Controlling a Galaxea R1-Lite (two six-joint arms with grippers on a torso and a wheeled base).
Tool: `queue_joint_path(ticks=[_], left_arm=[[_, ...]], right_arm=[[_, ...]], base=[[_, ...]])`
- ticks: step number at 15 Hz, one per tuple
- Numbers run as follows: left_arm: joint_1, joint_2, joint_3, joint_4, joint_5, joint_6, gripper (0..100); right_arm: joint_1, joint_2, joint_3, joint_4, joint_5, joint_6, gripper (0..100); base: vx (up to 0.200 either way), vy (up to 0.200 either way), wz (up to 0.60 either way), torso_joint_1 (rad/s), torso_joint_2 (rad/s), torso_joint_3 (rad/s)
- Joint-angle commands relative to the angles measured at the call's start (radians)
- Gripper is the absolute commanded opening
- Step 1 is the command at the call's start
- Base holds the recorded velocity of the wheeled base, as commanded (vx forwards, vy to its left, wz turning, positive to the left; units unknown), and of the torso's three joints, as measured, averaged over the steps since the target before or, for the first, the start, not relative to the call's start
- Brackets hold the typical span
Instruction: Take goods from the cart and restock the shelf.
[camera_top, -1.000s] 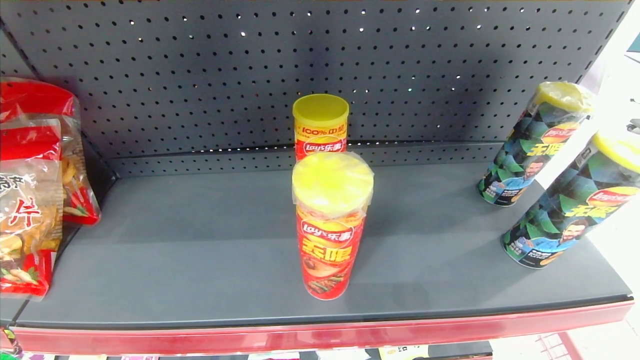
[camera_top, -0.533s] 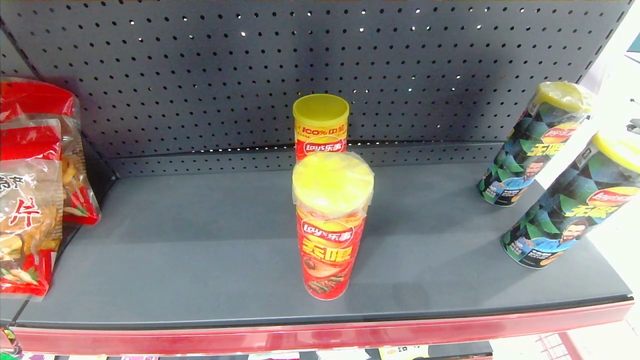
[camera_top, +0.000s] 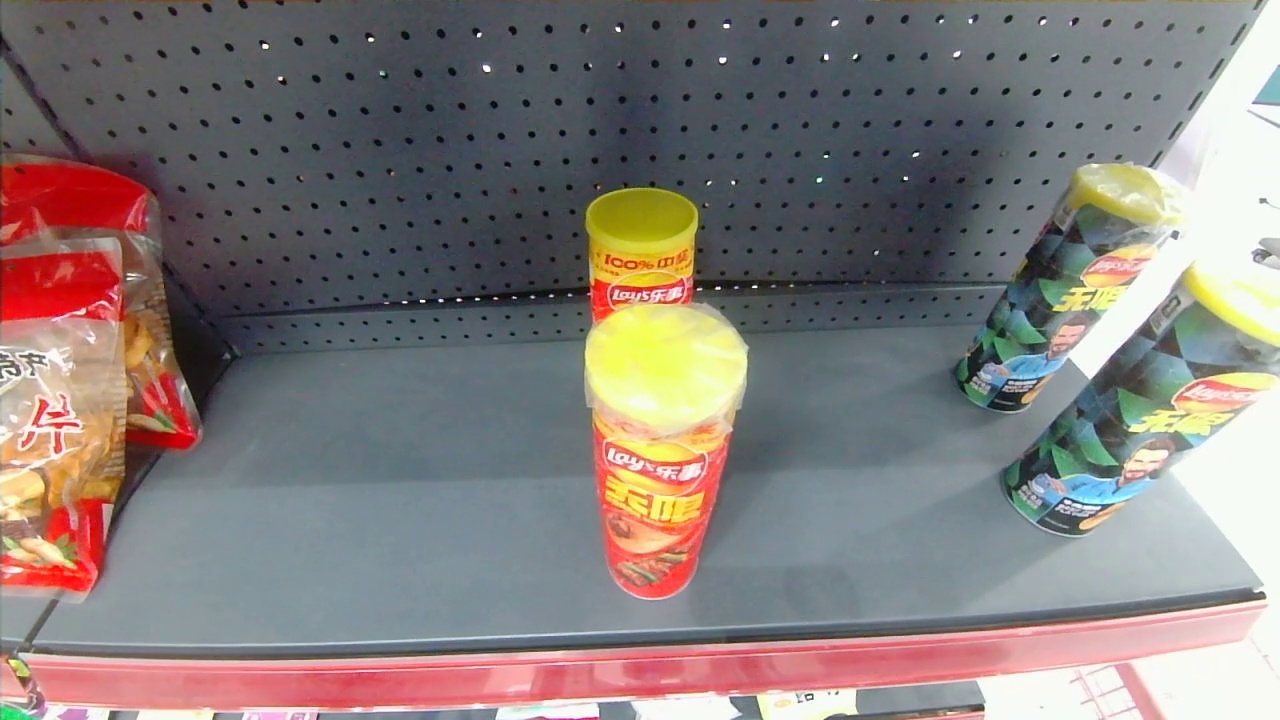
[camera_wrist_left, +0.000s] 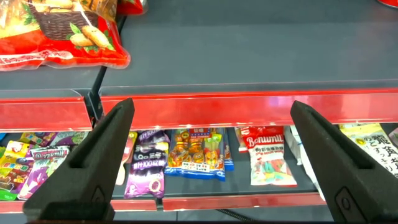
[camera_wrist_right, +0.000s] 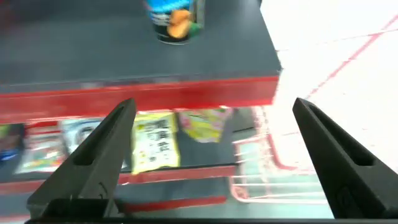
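On the dark grey shelf a red chip can with a yellow lid stands upright in the middle, with a second red can right behind it by the pegboard. Two dark patterned chip cans stand at the right end. My left gripper is open with nothing between its fingers, below the red front edge of the shelf. My right gripper is open and empty too, facing the shelf's right end where the bottom of a dark can shows.
Red snack bags fill the left end of the shelf. A lower shelf holds several snack packets. A red wire frame and pale floor lie past the shelf's right corner. Open room lies left and right of the red cans.
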Motion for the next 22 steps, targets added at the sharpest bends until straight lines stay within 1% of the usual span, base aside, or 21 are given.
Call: queue_joint_path(ticks=[1, 3, 4, 5, 6, 7, 8, 11, 13, 20, 22], left_arm=[[0.000, 0.001, 0.000, 0.000, 0.001, 0.000, 100], [0.000, 0.001, 0.000, 0.000, 0.001, 0.000, 100], [0.000, 0.001, 0.000, 0.000, 0.001, 0.000, 100], [0.000, 0.001, 0.000, 0.000, 0.001, 0.000, 100], [0.000, 0.001, 0.000, 0.000, 0.001, 0.000, 100], [0.000, 0.001, 0.000, 0.000, 0.001, 0.000, 100], [0.000, 0.001, 0.000, 0.000, 0.001, 0.000, 100], [0.000, 0.001, 0.000, 0.000, 0.001, 0.000, 100], [0.000, 0.001, 0.000, 0.000, 0.001, 0.000, 100], [0.000, 0.001, 0.000, 0.000, 0.001, 0.000, 100], [0.000, 0.001, 0.000, 0.000, 0.001, 0.000, 100]], right_arm=[[0.056, -0.061, 0.086, -0.033, -0.064, -0.029, 100], [0.068, -0.063, 0.144, -0.085, -0.081, -0.029, 100], [0.068, -0.063, 0.200, -0.161, -0.081, -0.032, 100], [0.076, -0.063, 0.200, -0.160, -0.088, -0.032, 100], [0.082, -0.063, 0.200, -0.131, -0.105, -0.027, 100], [0.110, -0.066, 0.200, -0.131, -0.121, -0.015, 100], [0.156, -0.067, 0.200, -0.131, -0.136, 0.006, 100], [0.182, -0.158, 0.200, -0.126, -0.157, 0.019, 100], [0.182, -0.160, 0.198, -0.122, -0.191, 0.029, 100], [0.182, -0.158, 0.200, -0.129, -0.187, 0.026, 100], [0.182, -0.160, 0.200, -0.129, -0.200, 0.026, 100]], base=[[0.000, 0.000, 0.00, 0.000, 0.00, 0.000], [0.000, 0.000, 0.00, 0.000, 0.00, 0.000], [0.000, 0.000, 0.00, 0.000, 0.00, 0.000], [0.000, 0.000, 0.00, 0.000, 0.00, 0.000], [0.000, 0.000, 0.00, 0.000, 0.00, 0.000], [0.000, 0.000, 0.00, 0.000, 0.00, 0.000], [0.000, 0.000, 0.00, 0.000, 0.00, 0.000], [0.000, 0.000, 0.00, 0.000, 0.00, 0.000], [0.000, 0.000, 0.00, 0.000, 0.00, 0.000], [0.000, 0.000, 0.00, 0.000, 0.00, 0.000], [0.000, 0.000, 0.00, 0.000, 0.00, 0.000]])
